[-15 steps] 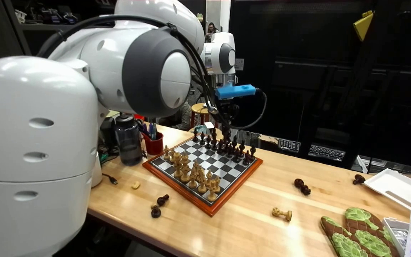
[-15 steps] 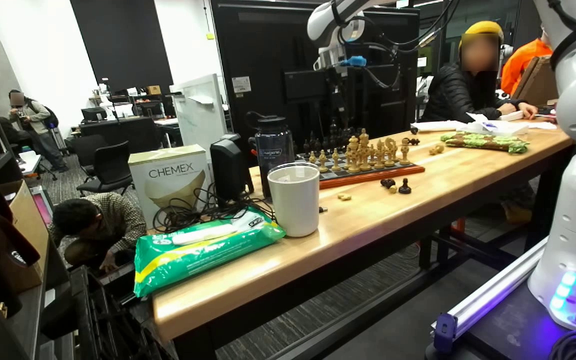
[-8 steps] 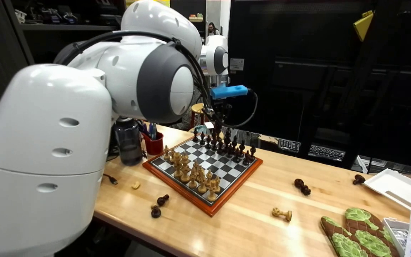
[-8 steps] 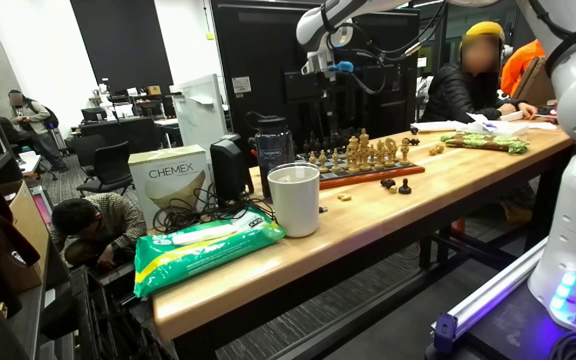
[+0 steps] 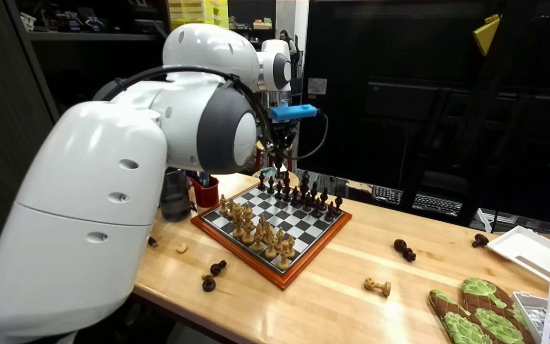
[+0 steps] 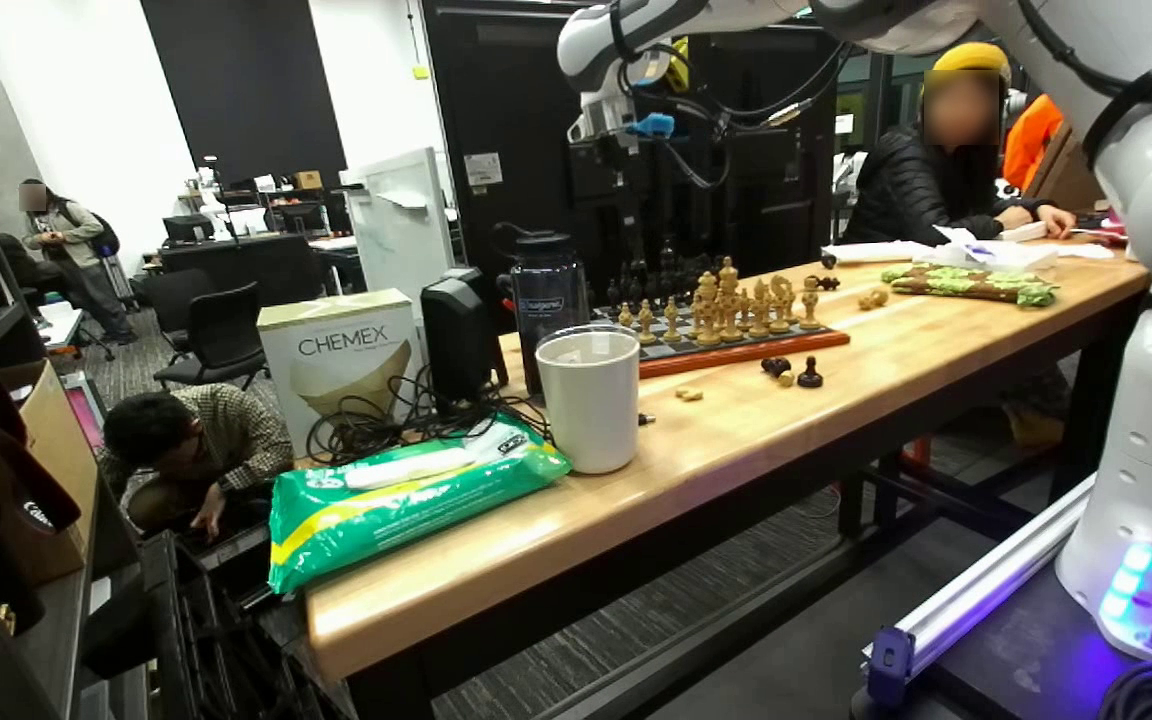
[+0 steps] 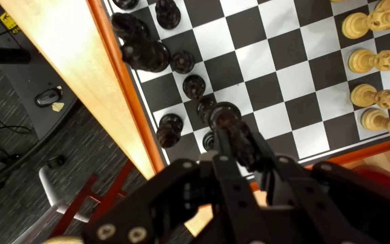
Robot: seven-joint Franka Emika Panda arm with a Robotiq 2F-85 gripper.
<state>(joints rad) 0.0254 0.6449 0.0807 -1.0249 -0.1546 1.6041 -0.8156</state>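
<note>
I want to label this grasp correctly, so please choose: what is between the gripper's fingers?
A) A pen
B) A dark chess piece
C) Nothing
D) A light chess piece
B: in the wrist view, the gripper pinches a dark chess piece, whose round base shows plainly ahead of the grip.

Your wrist view pointed steeply down past the gripper (image 7: 240, 144) at the chessboard (image 7: 296, 81), close above it. In an exterior view you looked slantwise down, the arm (image 5: 98, 191) close in front. In an exterior view you faced along the table (image 6: 706, 450) from near its corner, behind a white cup (image 6: 591, 410). All three shared the chessboard.
</note>
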